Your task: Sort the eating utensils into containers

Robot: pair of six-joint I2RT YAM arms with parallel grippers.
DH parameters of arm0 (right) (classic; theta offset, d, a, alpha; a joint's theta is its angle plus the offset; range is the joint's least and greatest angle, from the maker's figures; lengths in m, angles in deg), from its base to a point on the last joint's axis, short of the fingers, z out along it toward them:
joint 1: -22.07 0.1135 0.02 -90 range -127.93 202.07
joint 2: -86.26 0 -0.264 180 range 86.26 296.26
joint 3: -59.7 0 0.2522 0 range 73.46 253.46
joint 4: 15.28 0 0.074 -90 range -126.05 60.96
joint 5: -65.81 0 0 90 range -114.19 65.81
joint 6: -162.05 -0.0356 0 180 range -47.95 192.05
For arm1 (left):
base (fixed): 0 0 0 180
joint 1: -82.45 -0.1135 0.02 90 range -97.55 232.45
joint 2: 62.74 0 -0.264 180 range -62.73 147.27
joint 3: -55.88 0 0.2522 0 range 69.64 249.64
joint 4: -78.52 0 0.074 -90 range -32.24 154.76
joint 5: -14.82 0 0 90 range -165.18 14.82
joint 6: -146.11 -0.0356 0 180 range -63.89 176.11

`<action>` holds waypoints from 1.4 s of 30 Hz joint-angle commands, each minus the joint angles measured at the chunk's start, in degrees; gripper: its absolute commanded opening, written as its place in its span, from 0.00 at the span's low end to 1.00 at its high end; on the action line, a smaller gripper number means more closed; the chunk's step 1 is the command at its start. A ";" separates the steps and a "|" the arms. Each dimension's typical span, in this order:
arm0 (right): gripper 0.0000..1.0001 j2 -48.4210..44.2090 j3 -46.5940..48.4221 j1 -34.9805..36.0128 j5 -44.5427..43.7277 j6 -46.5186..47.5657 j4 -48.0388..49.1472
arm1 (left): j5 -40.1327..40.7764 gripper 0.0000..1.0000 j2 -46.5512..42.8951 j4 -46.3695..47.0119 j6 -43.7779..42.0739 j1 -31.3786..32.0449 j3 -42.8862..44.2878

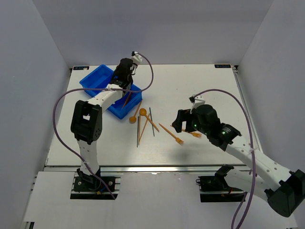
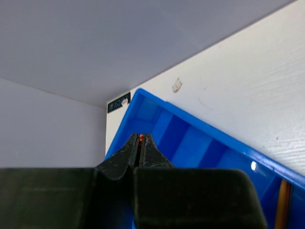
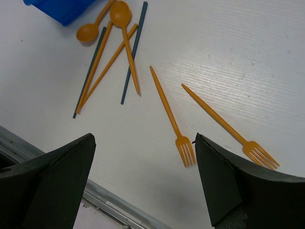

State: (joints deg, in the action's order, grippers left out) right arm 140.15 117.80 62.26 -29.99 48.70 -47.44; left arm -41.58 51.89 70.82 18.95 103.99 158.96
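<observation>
The blue tray (image 1: 95, 78) lies at the far left; it also shows in the left wrist view (image 2: 200, 143). My left gripper (image 1: 122, 80) is over the tray, shut on a thin orange-red utensil; only its tip (image 2: 141, 137) shows between the jaws. My right gripper (image 1: 183, 125) is open and empty above two orange forks (image 3: 169, 107) (image 3: 224, 121) that lie on the table, the nearer fork head (image 3: 186, 150) beside its right finger. Two orange spoons (image 3: 120, 14) (image 3: 88, 32), orange sticks (image 3: 97, 59) and dark grey sticks (image 3: 135, 52) lie in a pile near the tray.
An orange utensil (image 2: 283, 205) lies in one tray compartment. The table's near edge with a metal rail (image 3: 109, 207) runs just below the right gripper. Grey walls enclose the table on the left, back and right.
</observation>
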 commanded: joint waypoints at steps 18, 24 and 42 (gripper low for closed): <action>0.89 5.26 1.63 -0.90 0.88 3.14 3.19 | -1.96 0.00 1.47 7.29 -8.98 -1.15 -5.46; 0.89 3.77 1.54 -1.16 -0.35 3.05 2.66 | -2.75 0.05 2.09 8.79 -6.87 -2.20 -7.67; 0.89 12.71 2.07 -5.03 -1.76 5.51 -1.73 | -10.14 0.74 -15.12 4.31 8.50 -2.20 -11.62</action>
State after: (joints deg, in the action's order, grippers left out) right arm 148.85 117.93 57.34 -32.79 51.76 -48.18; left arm -49.49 45.77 74.82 21.11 101.81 147.46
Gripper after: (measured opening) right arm 0.894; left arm 0.721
